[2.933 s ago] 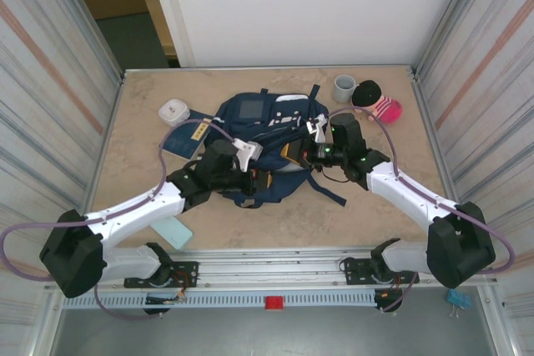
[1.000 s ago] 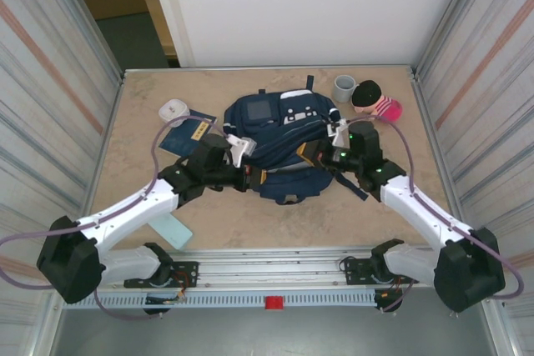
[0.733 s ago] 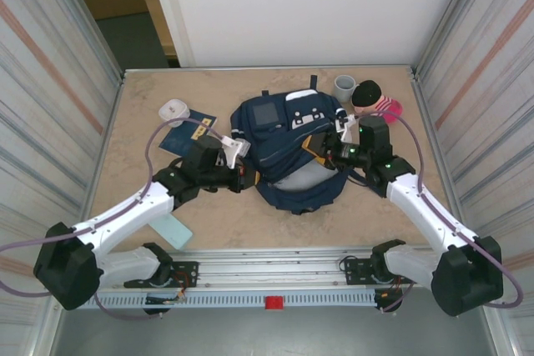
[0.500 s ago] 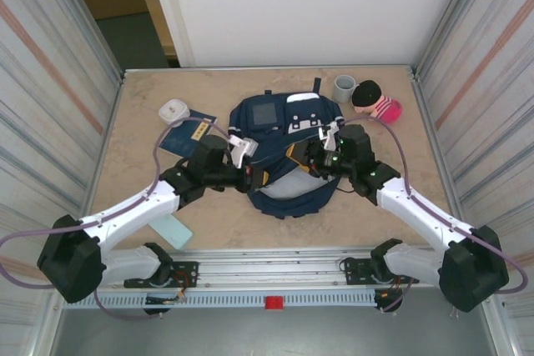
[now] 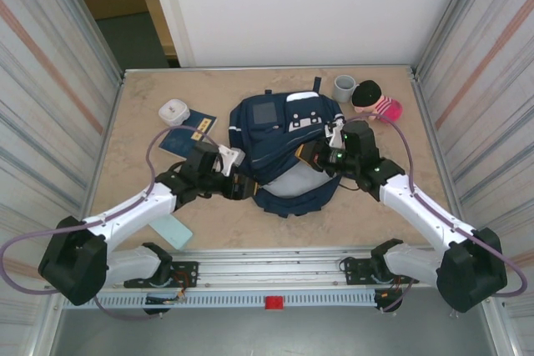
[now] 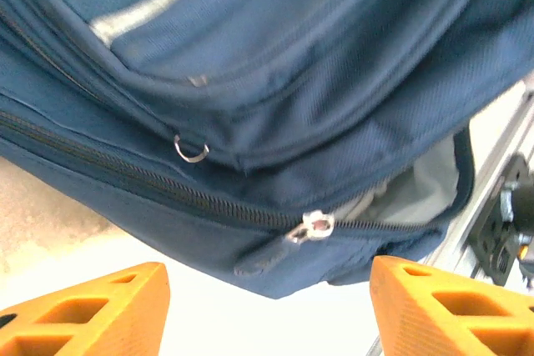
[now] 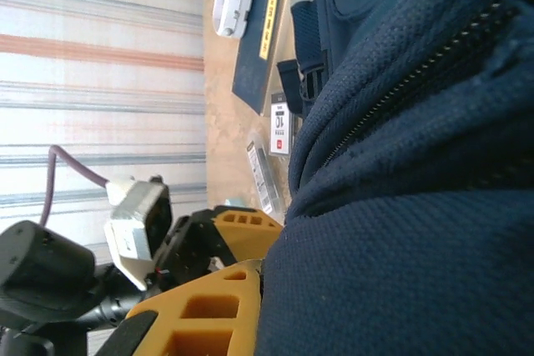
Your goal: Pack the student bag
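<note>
The student bag [image 5: 279, 135], a large navy backpack with a grey square panel, lies in the middle of the table, and its near end gapes to show pale lining [image 5: 292, 181]. My left gripper [image 5: 240, 185] is at the bag's left near corner. In the left wrist view it [image 6: 267, 279] stands open, its orange fingers [image 6: 92, 306] wide apart just short of the zipper pull [image 6: 313, 227]. My right gripper [image 5: 310, 154] is shut on the bag's right edge. In the right wrist view navy fabric [image 7: 400, 206] presses against its one visible finger [image 7: 200, 314].
A grey cup [image 5: 344, 87] and a doll in pink striped clothes [image 5: 380, 104] sit at the back right. A white case [image 5: 174, 111] and a navy booklet [image 5: 188, 132] lie left of the bag. A pale blue card [image 5: 171, 231] lies under the left arm. Metal walls close both sides.
My left gripper has opened, let go of the bag and drawn back slightly. My right gripper loosened, then shut again on the bag's right edge. The bag's mouth gapes wider.
</note>
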Controlling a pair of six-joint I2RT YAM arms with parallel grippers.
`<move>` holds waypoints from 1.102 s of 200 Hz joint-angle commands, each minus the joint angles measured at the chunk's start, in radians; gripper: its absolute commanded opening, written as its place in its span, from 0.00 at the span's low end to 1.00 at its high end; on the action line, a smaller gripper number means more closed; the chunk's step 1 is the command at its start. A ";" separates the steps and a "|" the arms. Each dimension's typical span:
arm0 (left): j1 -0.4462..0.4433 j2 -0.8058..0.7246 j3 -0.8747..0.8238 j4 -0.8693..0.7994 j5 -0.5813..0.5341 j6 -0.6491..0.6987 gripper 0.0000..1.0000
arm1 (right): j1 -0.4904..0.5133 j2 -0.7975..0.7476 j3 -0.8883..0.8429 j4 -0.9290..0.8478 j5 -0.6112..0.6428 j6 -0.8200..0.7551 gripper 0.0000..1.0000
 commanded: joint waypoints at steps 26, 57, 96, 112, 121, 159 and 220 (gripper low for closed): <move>-0.016 0.032 -0.034 0.094 0.166 0.226 0.63 | -0.010 0.023 0.103 0.005 -0.090 -0.069 0.06; -0.052 0.068 -0.032 0.139 0.121 0.258 0.60 | -0.010 0.033 0.108 0.030 -0.103 -0.055 0.06; -0.077 0.119 -0.029 0.186 -0.022 0.238 0.37 | -0.014 0.024 0.099 0.057 -0.131 -0.044 0.06; -0.085 0.130 -0.021 0.193 -0.033 0.240 0.31 | -0.022 0.021 0.094 0.056 -0.143 -0.041 0.05; -0.087 0.134 -0.016 0.186 -0.052 0.234 0.25 | -0.029 0.017 0.091 0.055 -0.148 -0.041 0.05; -0.083 0.124 -0.011 0.099 -0.204 0.190 0.00 | -0.070 0.001 0.106 0.017 -0.211 -0.073 0.03; 0.004 0.116 -0.040 0.084 -0.254 0.134 0.00 | -0.170 -0.019 0.205 -0.107 -0.404 -0.160 0.01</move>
